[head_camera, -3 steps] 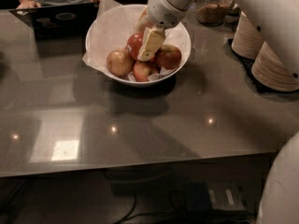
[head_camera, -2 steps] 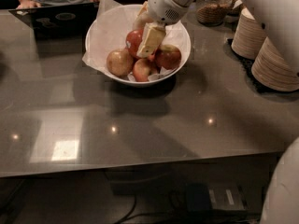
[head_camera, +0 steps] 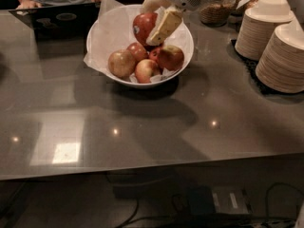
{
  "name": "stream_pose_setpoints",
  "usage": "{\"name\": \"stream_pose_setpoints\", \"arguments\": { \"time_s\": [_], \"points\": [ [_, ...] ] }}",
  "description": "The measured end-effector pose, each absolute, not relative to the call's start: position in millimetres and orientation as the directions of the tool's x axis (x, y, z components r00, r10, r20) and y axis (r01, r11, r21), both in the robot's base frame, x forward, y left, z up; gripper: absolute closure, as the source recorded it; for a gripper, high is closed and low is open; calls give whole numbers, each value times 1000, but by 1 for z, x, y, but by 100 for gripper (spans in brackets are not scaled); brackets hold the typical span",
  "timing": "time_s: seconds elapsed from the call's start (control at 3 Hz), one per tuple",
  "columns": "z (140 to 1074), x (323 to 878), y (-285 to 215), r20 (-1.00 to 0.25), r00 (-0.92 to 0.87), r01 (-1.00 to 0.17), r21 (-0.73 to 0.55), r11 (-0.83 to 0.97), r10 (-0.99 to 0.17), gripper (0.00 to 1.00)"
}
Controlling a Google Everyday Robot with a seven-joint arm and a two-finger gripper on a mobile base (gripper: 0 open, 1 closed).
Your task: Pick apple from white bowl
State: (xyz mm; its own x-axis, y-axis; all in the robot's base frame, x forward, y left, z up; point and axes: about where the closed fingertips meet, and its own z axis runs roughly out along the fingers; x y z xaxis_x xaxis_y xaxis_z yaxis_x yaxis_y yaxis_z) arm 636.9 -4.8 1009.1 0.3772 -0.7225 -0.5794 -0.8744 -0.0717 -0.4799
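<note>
Reflections glint on the dark grey glossy countertop [head_camera: 142, 141] up front. Beyond, at 12 o'clock, the wide white paper-lined bowl [head_camera: 185, 53] cradles the other apples [head_camera: 147, 70]. Above them the pale two-finger gripper [head_camera: 154, 25] is clamped on the deep-red glossy apple [head_camera: 142, 25]. The hold looks off-centre, so a slip could drop it back, or roll it towards the paper plate stacks [head_camera: 280, 56] at 2 o'clock.

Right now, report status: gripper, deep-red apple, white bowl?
Gripper shut on glossy deep-red apple, over paper-lined white bowl. Other apples below. Paper plate stacks off to side, no obstruction.
</note>
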Motion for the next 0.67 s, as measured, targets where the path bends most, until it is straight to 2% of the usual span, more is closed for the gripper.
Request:
{"name": "stream_pose_setpoints", "arguments": {
  "time_s": [0.33,0.67],
  "points": [
    [1023,614,-40,-689,386,-870,-493,6,-614,100],
    [1023,614,-40,-689,386,-870,-493,6,-614,100]
  ]
}}
